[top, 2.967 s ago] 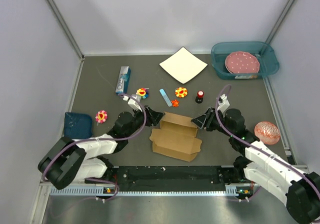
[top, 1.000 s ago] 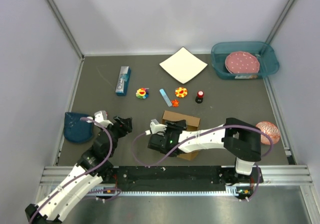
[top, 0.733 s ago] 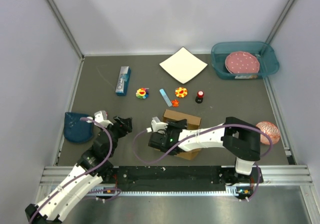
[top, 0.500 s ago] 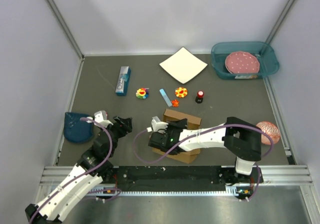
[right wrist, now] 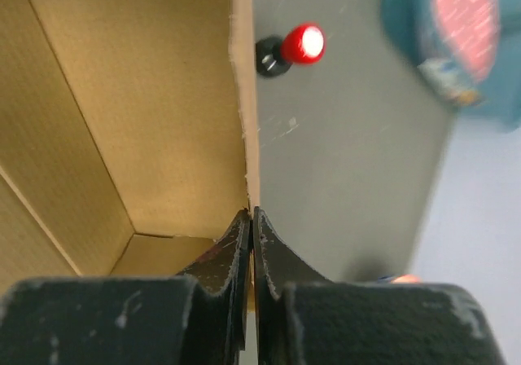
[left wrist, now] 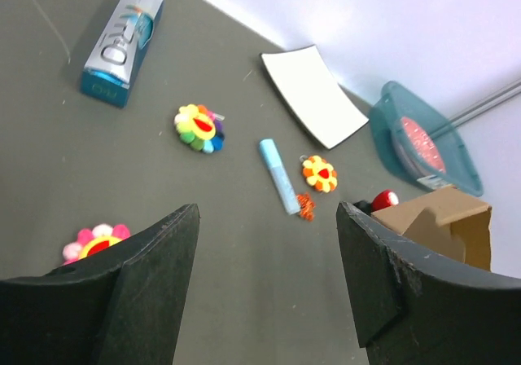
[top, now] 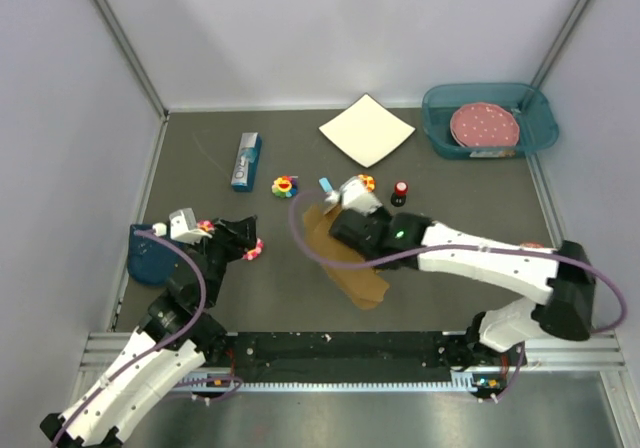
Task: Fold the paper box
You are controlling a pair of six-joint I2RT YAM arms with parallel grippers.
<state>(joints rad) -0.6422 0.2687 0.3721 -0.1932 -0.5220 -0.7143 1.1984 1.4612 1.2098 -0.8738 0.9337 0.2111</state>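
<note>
Above the table [top: 480,203], right gripper [right wrist: 251,218] has raised paper box [top: 360,283].

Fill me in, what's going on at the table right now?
The right arm's fingers are pinched shut on the edge of one wall of the paper box, mid-table. The box is only partly folded: some walls stand up, but it is not closed. The left arm's fingers are spread open and hold nothing, hovering over the left side near a pink flower toy, clear of the box.
</note>
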